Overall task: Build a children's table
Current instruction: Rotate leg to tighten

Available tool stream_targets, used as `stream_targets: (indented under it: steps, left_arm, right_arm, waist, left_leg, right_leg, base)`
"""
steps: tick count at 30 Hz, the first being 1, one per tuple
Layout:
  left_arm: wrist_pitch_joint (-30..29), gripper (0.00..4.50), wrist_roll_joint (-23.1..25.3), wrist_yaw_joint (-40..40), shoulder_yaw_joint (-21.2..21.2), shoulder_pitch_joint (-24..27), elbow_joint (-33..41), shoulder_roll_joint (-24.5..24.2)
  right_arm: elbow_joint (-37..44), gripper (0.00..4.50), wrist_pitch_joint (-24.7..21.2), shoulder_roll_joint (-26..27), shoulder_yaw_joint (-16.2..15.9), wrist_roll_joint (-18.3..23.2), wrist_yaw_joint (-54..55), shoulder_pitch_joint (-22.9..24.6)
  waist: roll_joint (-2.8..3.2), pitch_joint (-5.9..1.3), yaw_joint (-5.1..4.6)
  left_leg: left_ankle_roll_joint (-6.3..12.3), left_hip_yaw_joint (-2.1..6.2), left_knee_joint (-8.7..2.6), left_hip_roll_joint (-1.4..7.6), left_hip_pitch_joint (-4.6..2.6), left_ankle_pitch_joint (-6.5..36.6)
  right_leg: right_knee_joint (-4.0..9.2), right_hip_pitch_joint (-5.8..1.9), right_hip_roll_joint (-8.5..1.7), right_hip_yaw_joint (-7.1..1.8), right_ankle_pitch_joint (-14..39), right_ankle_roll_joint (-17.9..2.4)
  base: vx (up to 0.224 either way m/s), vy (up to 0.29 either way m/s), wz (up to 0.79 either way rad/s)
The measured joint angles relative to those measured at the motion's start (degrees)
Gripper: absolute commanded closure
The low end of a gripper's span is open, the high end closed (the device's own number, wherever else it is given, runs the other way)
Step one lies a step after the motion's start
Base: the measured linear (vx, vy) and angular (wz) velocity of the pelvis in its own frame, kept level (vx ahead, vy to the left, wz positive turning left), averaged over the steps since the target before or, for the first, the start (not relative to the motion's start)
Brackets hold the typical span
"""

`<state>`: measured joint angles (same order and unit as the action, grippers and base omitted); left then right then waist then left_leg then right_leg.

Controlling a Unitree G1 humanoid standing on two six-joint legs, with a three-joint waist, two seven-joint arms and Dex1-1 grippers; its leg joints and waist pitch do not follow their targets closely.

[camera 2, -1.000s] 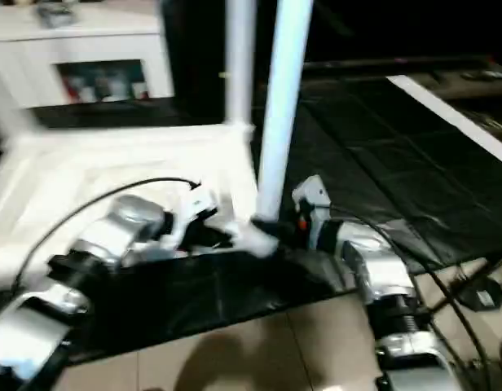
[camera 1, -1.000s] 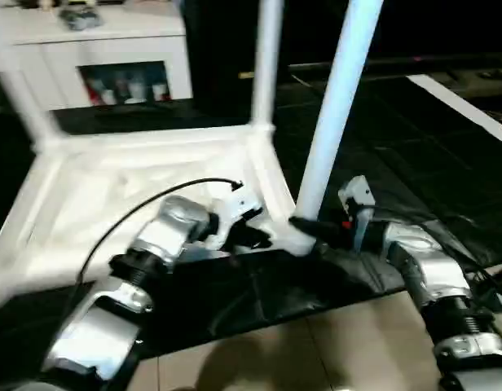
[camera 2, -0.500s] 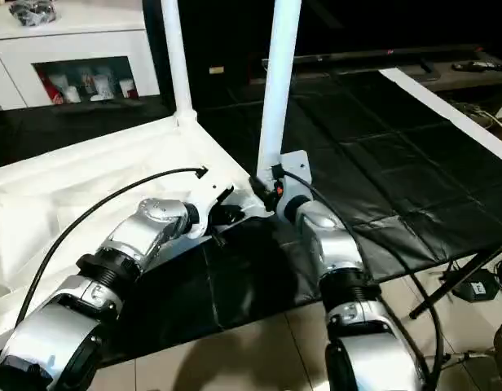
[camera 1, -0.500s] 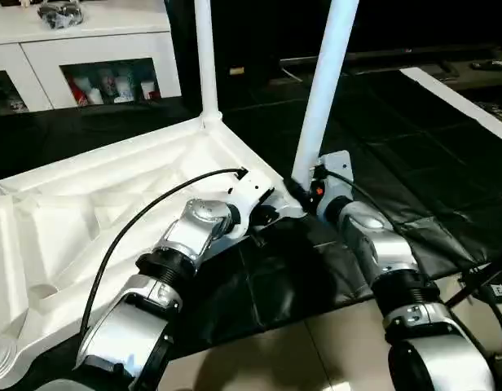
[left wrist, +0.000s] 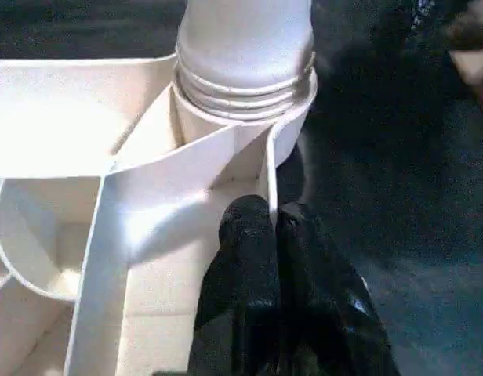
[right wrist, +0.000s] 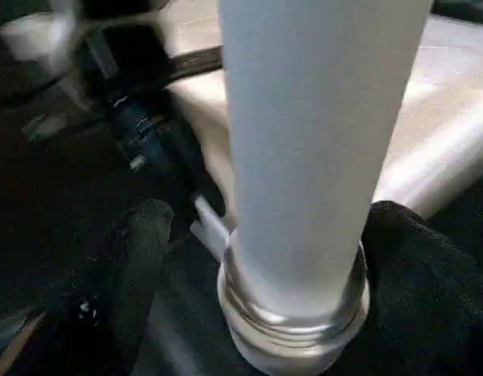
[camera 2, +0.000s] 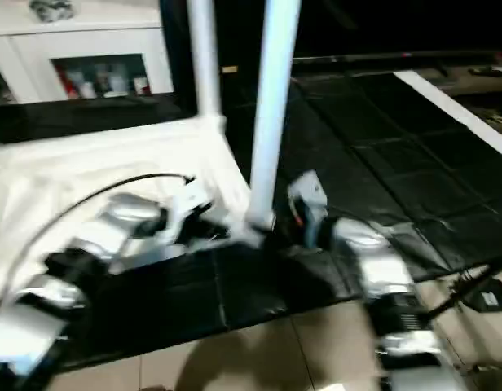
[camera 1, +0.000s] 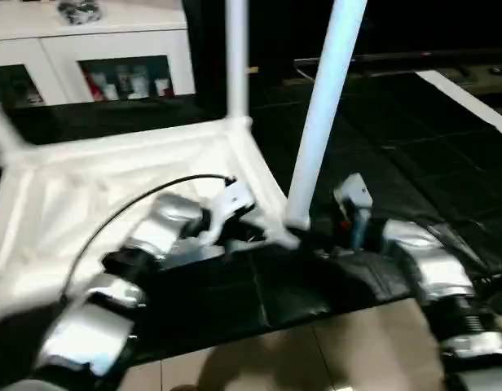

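The tabletop point(camera 1: 112, 179) lies upside down on a black mat point(camera 1: 414, 163), ribbed underside up, with upright legs in its corner sockets. The near leg point(camera 1: 320, 122) stands in the corner closest to both arms. The left tool point(left wrist: 274, 223) is clenched, its fingertips pressed against the rib just beside that socket. The right tool point(right wrist: 257, 258) straddles the leg's base with fingers point(right wrist: 136, 258) spread either side, seemingly not gripping it.
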<state>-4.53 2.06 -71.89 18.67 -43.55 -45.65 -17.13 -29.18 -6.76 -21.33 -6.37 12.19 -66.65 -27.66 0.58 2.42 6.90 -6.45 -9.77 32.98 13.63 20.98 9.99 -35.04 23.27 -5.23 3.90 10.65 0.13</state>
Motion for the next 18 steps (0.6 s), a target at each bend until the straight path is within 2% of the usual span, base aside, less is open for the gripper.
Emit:
stream_targets:
  steps: [4,6,12,14,18]
  left_arm:
    - [1.7,4.50,-0.1,-6.3,2.1,0.1,1.1,-0.8]
    - [2.4,4.50,-0.2,-8.6,2.8,0.3,1.6,-1.3]
    - [4.2,4.50,-0.2,-13.8,4.4,0.3,2.2,-2.6]
    - [4.7,4.50,-0.1,-14.8,4.9,0.3,2.3,-2.6]
    - [4.8,4.50,-0.1,-15.9,5.5,0.3,3.0,-2.6]
  right_arm:
    - [0.1,0.44,0.1,-1.6,-2.2,1.4,-9.0,-0.2]
    - [0.0,0.44,-0.5,-2.6,-3.0,1.9,-12.6,-0.4]
    - [-1.0,0.84,-1.2,-3.9,-4.4,2.1,-19.8,-1.8]
    - [-2.2,1.23,-0.6,-3.9,-4.9,2.3,-21.1,-2.1]
    - [-3.7,1.36,-0.4,-3.8,-5.4,2.5,-23.7,-3.4]
  waist:
    - [0.07,0.04,1.46]
    - [0.07,0.04,1.71]
    - [0.07,0.04,1.82]
    - [0.07,0.04,1.85]
    - [0.07,0.04,1.85]
  left_leg:
    - [0.09,-0.06,0.26,0.00,0.09,0.1]
    - [0.14,-0.06,0.35,0.00,0.10,0.1]
    - [0.13,-0.05,0.50,0.04,0.07,0.1]
    - [0.13,-0.05,0.55,0.04,0.08,0.1]
    - [0.13,-0.05,0.58,0.04,0.08,0.1]
  right_leg:
    - [-0.02,-0.05,-0.08,-0.04,0.0,0.0]
    - [-0.03,-0.09,-0.09,-0.05,0.0,0.0]
    - [-0.26,-0.09,-0.09,-0.03,0.0,0.0]
    - [-0.28,-0.10,-0.09,-0.04,0.0,0.0]
    - [-0.31,-0.10,-0.09,-0.05,-0.1,-0.1]
  base:
    - [0.000,0.000,0.00]
    - [0.000,0.000,0.00]
    - [0.000,0.000,0.00]
    - [0.000,0.000,0.00]
    - [0.000,0.000,0.00]
